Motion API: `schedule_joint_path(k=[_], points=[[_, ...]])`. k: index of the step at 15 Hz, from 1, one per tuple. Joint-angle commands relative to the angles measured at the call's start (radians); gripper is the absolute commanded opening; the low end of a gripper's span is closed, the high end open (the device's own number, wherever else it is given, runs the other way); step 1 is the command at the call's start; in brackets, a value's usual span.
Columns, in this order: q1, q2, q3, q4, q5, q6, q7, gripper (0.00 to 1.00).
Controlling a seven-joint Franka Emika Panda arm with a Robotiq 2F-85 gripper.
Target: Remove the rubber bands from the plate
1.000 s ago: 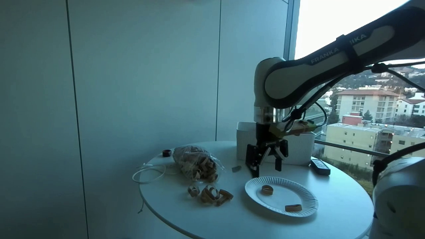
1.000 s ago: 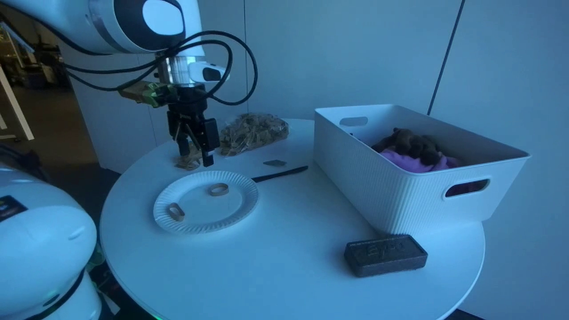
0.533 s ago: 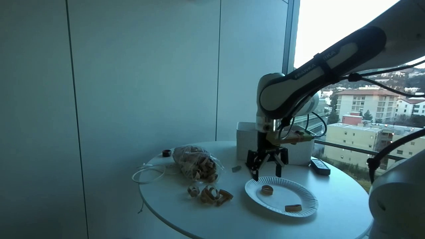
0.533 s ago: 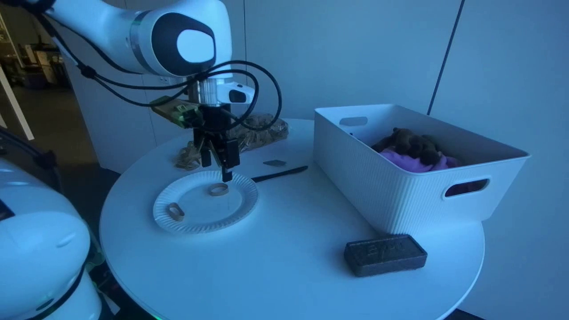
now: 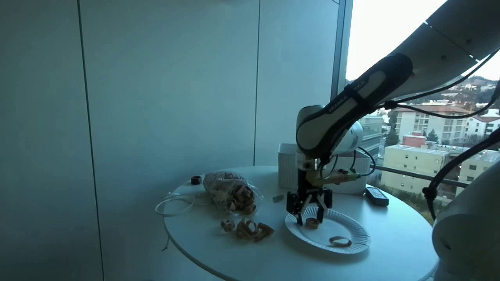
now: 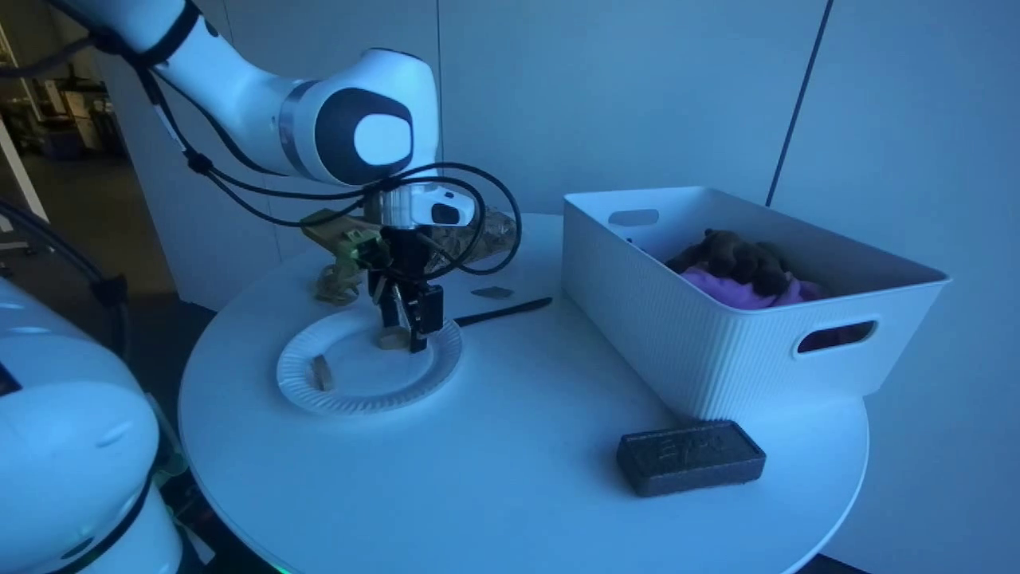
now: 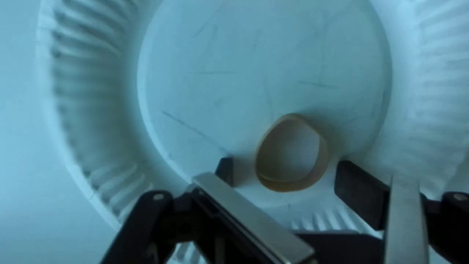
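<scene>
A white paper plate with a ridged rim (image 5: pixel 361 234) lies on the round table; it also shows in an exterior view (image 6: pixel 299 392) and the wrist view (image 7: pixel 227 91). A tan rubber band (image 5: pixel 311 223) stands as a ring on the plate, seen also in the wrist view (image 7: pixel 287 185). My gripper (image 7: pixel 285 174) is open and low over the plate, one finger on each side of this band, with a gap on both sides; it shows in both exterior views (image 5: pixel 310 221) (image 6: pixel 403 339). A second tan band (image 5: pixel 340 242) (image 6: pixel 322 372) lies apart, near the plate's opposite rim.
A plastic bag of bands (image 5: pixel 230 191) and several loose bands (image 5: pixel 250 230) lie beside the plate. A white box (image 6: pixel 637 319) holds dark and purple things. A dark eraser block (image 6: pixel 692 458), a thin black stick (image 6: pixel 510 310) and a small grey piece (image 6: pixel 492 292) lie on the table.
My gripper has come down onto the plate around the nearer band, and its fingers are somewhat closer together. The plate has shifted slightly. The second band has tipped to another pose.
</scene>
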Motion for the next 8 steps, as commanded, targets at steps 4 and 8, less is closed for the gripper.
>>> schedule_joint_path(k=[4, 8], points=[[-0.012, 0.031, -0.003, 0.010, -0.003, 0.055, -0.005, 0.22], [-0.023, -0.004, 0.002, 0.011, -0.011, 0.051, 0.011, 0.08]])
